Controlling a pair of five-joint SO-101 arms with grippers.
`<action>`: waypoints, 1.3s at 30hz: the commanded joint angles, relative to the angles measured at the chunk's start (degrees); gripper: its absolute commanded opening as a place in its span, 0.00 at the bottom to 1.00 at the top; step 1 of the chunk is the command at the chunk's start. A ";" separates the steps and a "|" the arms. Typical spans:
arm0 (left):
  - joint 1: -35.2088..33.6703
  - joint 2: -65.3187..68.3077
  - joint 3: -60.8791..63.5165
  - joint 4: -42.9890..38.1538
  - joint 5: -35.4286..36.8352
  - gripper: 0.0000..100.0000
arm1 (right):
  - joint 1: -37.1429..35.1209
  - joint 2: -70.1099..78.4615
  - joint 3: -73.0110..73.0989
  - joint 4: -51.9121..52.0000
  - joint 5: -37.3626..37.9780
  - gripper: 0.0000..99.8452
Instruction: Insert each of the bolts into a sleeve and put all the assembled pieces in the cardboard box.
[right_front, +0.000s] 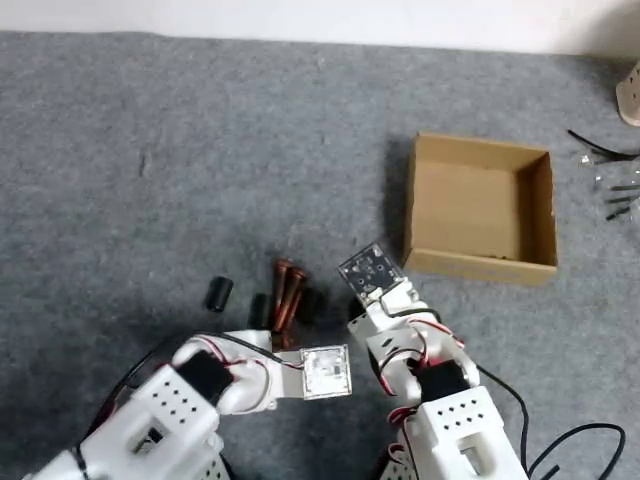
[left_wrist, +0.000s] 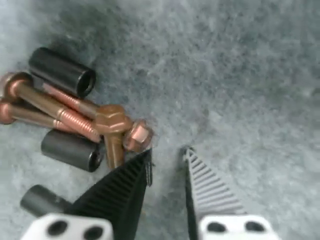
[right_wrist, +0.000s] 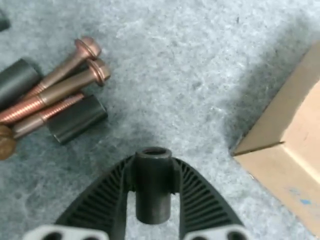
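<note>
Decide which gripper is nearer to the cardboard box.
Right. The right gripper, jaws shut on a sleeve, sits just off a corner of the cardboard box; the left gripper, jaws open, is beside the bolts, farther from the box.

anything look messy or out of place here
Nothing looks broken or spilled. The only untidiness: the bolts lie in a crossed heap with sleeves against them, and one sleeve sits apart from the pile. The right gripper is shut on another sleeve. The cardboard box stands upright.
</note>
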 joint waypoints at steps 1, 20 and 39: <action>-3.38 6.29 -4.62 -3.69 0.44 0.12 | 0.75 -1.10 -0.40 -1.63 -0.44 0.00; -6.81 26.24 -14.29 -5.63 1.85 0.08 | 0.84 -1.19 0.48 -1.63 -0.44 0.00; -6.73 26.59 -15.16 -4.48 1.93 0.09 | 0.84 -1.19 0.66 -1.63 -0.44 0.00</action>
